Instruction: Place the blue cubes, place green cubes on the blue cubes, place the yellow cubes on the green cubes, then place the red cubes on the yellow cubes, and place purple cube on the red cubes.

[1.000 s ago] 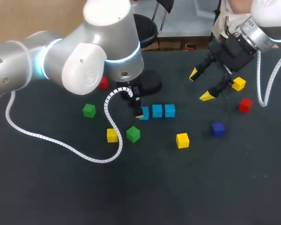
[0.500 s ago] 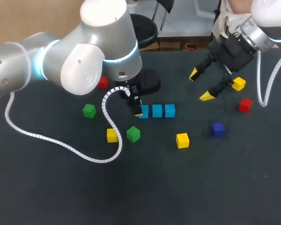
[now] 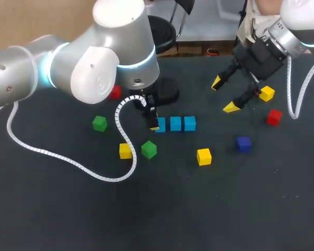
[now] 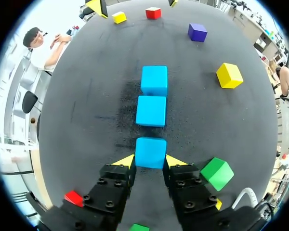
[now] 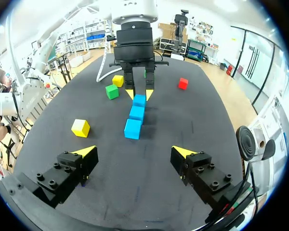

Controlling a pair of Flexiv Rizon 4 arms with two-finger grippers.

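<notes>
**A:** Your left jaws were closed on the nearest blue cube [image 4: 151, 152], one yellow tip against each side. The cube sat on the counter [image 3: 199, 209].

**B:** Straight ahead of those jaws you had the middle blue cube [image 4: 151, 110] and then the far blue cube [image 4: 154, 80], all three in one close row. A green cube [image 4: 217, 173] lay just beside the left jaws.

**A:** Your right jaws were spread wide above the counter and gripped nothing.

**B:** A yellow cube [image 3: 266, 93] lay just beside those jaws, with a red cube [image 3: 273, 116] near it. The purple cube [image 3: 244, 144] lay farther off.
</notes>
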